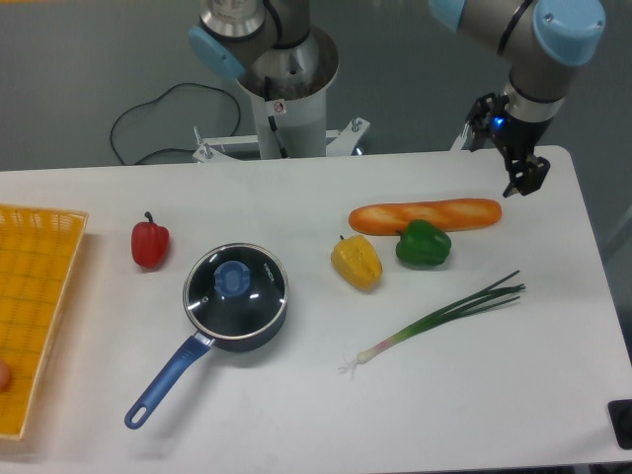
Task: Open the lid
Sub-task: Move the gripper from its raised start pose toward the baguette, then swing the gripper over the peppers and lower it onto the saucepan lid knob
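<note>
A: White counter [296, 415] under a grey floor backdrop, a black cable [148, 114] looping behind the arm's pedestal. Only the one fixed view to go on. Where's the hand?

B: The hand [523, 178] hangs over the far right corner of the counter, pointing down. Its fingers are spread open.

A: And the lid?

B: The lid [236, 284] sits shut on the dark saucepan [259, 336], well away from the hand, across the counter to its left and nearer the camera. Its blue knob [233, 278] faces up in the centre.

A: What could go wrong?

B: The baguette [425, 214], green pepper [423, 244] and yellow pepper [356, 262] lie between the hand and the pan, so I'd judge a low sweep could knock them. The knob looks small and smooth, so an off-centre pinch might slip, or drag the pan by its rim. The long blue handle [166, 383] could swing if the pan turns. The red pepper [150, 244] is just beyond the pan, and the spring onion [444, 316] lies nearer the camera than the hand.

A: Anything hard to read?

B: The yellow basket [39, 296] is cut off at the edge to the left of the pan, with something small and reddish at its border. A dark object shows at the near corner below the hand, unidentifiable. The pan's contents aren't clear through the glass.
</note>
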`<state>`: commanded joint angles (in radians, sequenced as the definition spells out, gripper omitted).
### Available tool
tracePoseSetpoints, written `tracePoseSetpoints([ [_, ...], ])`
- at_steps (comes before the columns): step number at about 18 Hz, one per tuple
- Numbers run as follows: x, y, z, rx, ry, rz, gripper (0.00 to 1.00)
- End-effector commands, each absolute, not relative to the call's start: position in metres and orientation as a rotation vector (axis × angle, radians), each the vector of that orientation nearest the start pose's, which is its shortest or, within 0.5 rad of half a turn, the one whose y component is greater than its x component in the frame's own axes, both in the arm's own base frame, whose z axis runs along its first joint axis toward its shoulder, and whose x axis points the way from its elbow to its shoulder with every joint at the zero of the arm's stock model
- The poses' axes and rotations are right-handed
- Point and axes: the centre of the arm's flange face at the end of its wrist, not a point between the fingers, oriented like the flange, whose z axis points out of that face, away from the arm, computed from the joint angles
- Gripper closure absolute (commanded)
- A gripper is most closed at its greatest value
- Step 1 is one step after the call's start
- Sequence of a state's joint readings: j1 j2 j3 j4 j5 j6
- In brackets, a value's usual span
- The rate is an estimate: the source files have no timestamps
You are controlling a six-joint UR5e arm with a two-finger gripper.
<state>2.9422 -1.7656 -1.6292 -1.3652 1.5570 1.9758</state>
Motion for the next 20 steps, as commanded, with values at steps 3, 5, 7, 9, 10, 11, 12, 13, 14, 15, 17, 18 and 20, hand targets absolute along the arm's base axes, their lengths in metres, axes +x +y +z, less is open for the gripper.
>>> tracePoseSetpoints([
  [3,-0.521,0.252,0.366,-2.983,0.937,-0.104,0.00],
  [5,-0.521,0.261,0.357,-2.976,0.960,-0.123,0.00],
  [7,-0.524,0.273,0.355,-2.979,0.943,-0.107,0.00],
  [9,-0.519,0.301,0.355,-3.008,0.887,-0.099,0.00],
  [10,-0.515,0.312,0.355,-3.017,0.865,-0.097,0.00],
  [11,-0.511,0.320,0.355,-3.026,0.842,-0.099,0.00],
  [12,-0.505,0.329,0.355,-3.033,0.822,-0.097,0.00],
  [13,-0.498,0.340,0.354,-3.043,0.800,-0.101,0.00],
  [14,-0.490,0.349,0.353,-3.055,0.761,-0.105,0.00],
  [15,-0.483,0.359,0.352,-3.068,0.719,-0.110,0.00],
  [17,-0.465,0.379,0.348,-3.075,0.708,-0.118,0.00],
  [18,-0.457,0.387,0.346,-3.070,0.734,-0.123,0.00],
  [20,-0.446,0.400,0.346,-3.071,0.774,-0.117,0.00],
])
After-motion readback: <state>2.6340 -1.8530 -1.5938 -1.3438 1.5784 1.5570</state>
